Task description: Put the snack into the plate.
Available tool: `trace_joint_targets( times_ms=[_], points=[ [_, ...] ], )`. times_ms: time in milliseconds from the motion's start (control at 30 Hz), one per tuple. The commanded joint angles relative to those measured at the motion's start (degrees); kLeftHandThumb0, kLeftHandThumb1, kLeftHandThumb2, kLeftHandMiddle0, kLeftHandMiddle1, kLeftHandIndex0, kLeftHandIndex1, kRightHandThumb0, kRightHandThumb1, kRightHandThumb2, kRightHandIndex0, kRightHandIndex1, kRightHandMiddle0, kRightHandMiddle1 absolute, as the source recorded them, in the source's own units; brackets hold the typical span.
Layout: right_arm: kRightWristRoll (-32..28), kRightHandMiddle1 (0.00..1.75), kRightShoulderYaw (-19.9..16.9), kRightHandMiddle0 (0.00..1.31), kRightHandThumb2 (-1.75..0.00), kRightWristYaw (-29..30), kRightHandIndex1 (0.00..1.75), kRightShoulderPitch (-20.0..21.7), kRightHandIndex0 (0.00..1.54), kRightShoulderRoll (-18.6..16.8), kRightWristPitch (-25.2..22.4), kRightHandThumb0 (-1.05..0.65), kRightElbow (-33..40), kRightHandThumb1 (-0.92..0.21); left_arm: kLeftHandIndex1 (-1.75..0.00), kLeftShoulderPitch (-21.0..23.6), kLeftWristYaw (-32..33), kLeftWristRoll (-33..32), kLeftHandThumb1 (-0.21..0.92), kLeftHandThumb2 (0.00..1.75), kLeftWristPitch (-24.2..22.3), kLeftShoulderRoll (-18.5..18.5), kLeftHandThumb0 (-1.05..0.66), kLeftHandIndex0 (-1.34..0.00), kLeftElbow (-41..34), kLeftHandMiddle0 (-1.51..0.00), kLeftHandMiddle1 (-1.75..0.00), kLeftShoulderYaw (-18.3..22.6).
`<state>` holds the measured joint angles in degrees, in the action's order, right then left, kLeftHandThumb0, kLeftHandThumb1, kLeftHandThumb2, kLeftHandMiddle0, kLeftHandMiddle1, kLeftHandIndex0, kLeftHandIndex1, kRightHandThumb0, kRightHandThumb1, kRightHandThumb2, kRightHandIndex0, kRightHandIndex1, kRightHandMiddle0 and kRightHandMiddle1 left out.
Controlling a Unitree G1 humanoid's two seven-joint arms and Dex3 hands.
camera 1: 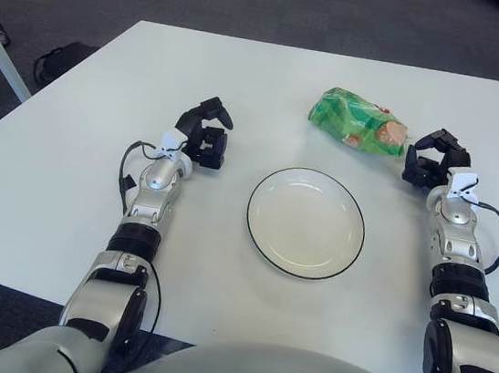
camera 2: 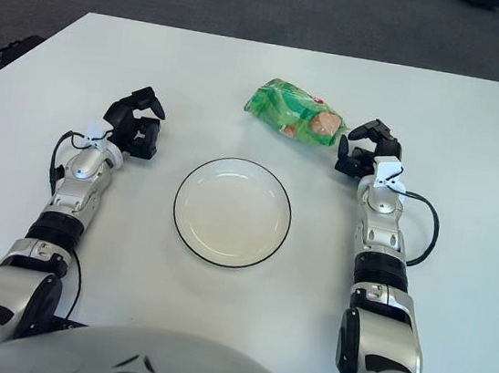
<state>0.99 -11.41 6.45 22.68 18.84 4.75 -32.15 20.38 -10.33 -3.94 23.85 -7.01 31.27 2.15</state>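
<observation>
A green snack bag (camera 1: 357, 121) lies on the white table, beyond and to the right of an empty white plate (camera 1: 306, 221) with a dark rim. My right hand (camera 1: 432, 160) rests on the table just right of the bag, close to its right end, fingers curled and holding nothing. My left hand (camera 1: 205, 135) rests on the table to the left of the plate, fingers curled and empty. The bag also shows in the right eye view (camera 2: 296, 113).
The white table (camera 1: 70, 154) ends in a front edge near my body and a left edge by dark carpet. A black bag (camera 1: 59, 60) and a white table leg (camera 1: 1, 48) stand on the floor at the left.
</observation>
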Motion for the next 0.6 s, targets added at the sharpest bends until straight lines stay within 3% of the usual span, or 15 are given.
trace_joint_targets(
  times_ms=[0,367,567],
  points=[
    [-0.5,1.75,0.3,0.59,-1.28,-0.7,1.75,-3.7,1.31,-1.6,-3.6,-0.47,-1.7,-0.35,-1.75,-7.3,0.0,0.4,0.28,1.37,0.1,1.9,-0.50,-0.65,2.3,-1.36,-1.75,-0.7],
    [-0.7,1.75,-1.7,0.57,-1.25,3.5,1.75,-4.6,1.22,-3.1,-4.6,-0.46,0.7,-0.37,-1.75,-8.4,1.3,1.4,0.26,1.39,-0.3,2.3,-0.51,-0.66,0.6,-1.36,-1.75,-1.2],
    [-1.8,1.75,-5.0,0.55,-1.21,8.6,1.75,-4.5,1.10,-5.0,-2.4,-0.45,2.9,-0.40,-1.75,-8.7,2.2,1.9,0.26,1.39,-0.8,2.3,-0.51,-0.66,0.3,-1.37,-1.75,-1.3]
  ],
)
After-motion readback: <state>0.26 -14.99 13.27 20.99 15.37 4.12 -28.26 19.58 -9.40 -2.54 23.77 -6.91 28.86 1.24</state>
